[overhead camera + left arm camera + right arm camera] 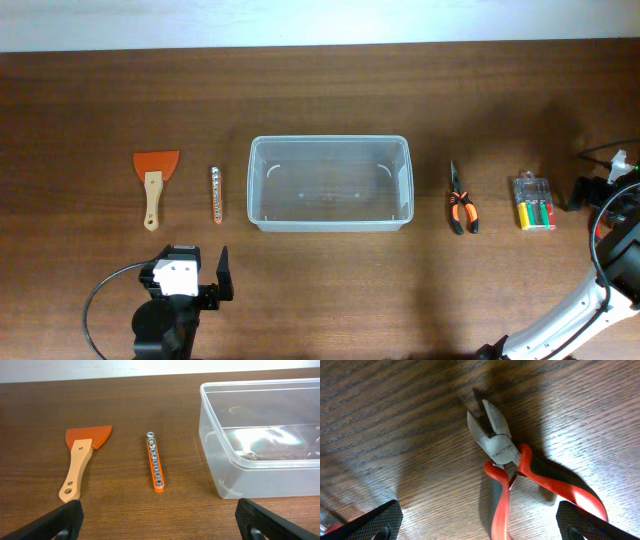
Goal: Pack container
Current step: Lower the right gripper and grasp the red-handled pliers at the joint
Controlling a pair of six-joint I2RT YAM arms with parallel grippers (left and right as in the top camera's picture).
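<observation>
Container [329,185] sits empty; both jaws gape wide, holding nothing. Pliers [502,450] lie just ahead of the right jaws (best gripped across both handles, clear of the blades).

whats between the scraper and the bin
Only an orange socket strip. It lies on the wood between the scraper and the bin, touching neither. The overhead and left wrist views both show it.
</observation>
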